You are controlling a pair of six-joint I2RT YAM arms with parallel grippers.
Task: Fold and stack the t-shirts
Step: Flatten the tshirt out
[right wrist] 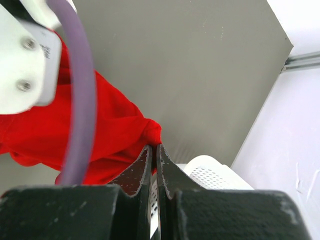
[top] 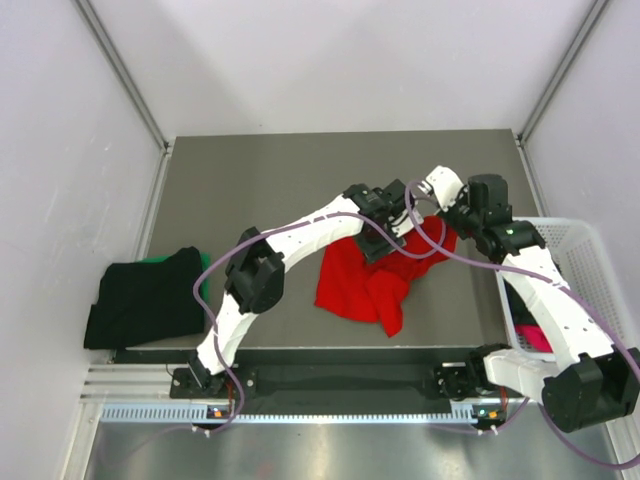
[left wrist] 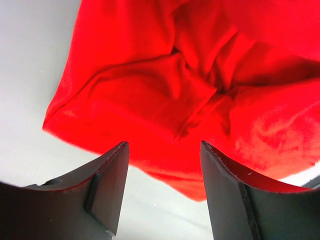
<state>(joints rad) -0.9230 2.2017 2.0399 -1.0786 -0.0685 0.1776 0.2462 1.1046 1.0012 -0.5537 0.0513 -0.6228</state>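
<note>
The bright red t-shirt lies crumpled on the grey table, right of centre. My left gripper hangs over its upper part. In the left wrist view this gripper is open, with the wrinkled red cloth just beyond its tips and nothing between the fingers. My right gripper is at the shirt's right corner. In the right wrist view it is shut on a bunched edge of the red shirt. A black t-shirt lies folded at the left on a green one.
A white mesh basket stands at the table's right edge, with a magenta-pink shirt inside. Its rim shows just under my right fingers. White walls close in the table at the left, back and right.
</note>
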